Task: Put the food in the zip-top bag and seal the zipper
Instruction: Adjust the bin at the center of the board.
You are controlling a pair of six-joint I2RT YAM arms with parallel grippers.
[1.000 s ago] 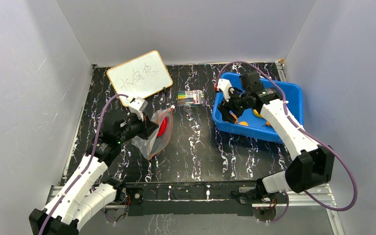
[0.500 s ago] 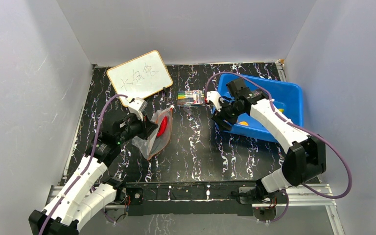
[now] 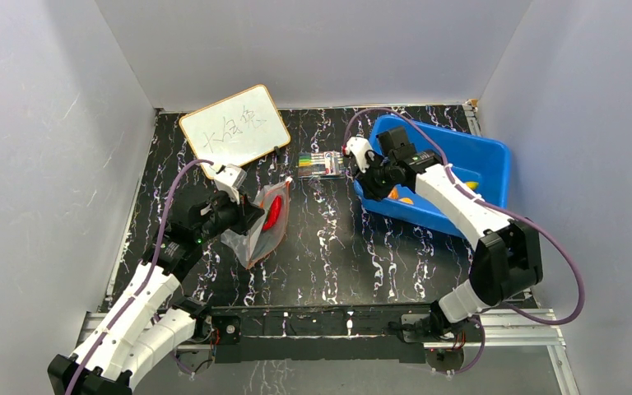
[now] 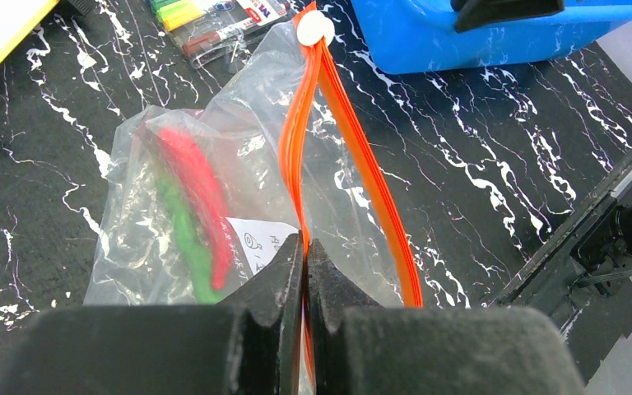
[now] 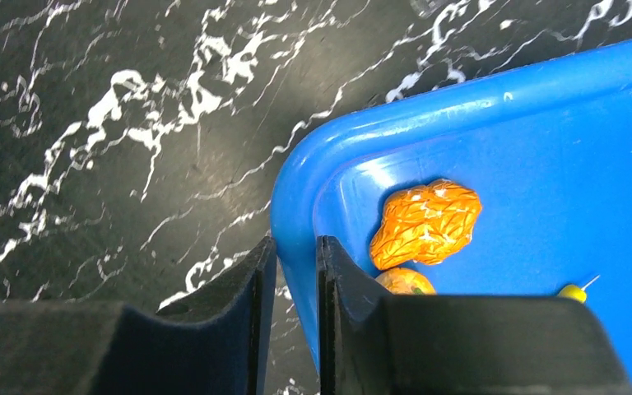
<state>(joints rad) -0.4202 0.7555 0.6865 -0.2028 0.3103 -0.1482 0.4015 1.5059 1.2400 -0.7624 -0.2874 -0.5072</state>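
Partly behind the right gripper (image 5: 296, 247), orange fruit (image 5: 403, 281) lies in blue tub (image 5: 502, 140)

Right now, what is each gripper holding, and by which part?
The left gripper pinches the bag by one lip of its zipper. The right gripper clamps the tub by its wall at a corner.

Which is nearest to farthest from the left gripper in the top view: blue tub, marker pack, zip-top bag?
1. zip-top bag: pinched in the left gripper, on the table's left side.
2. marker pack: farther back and to the right, mid-table.
3. blue tub: far right side of the table.
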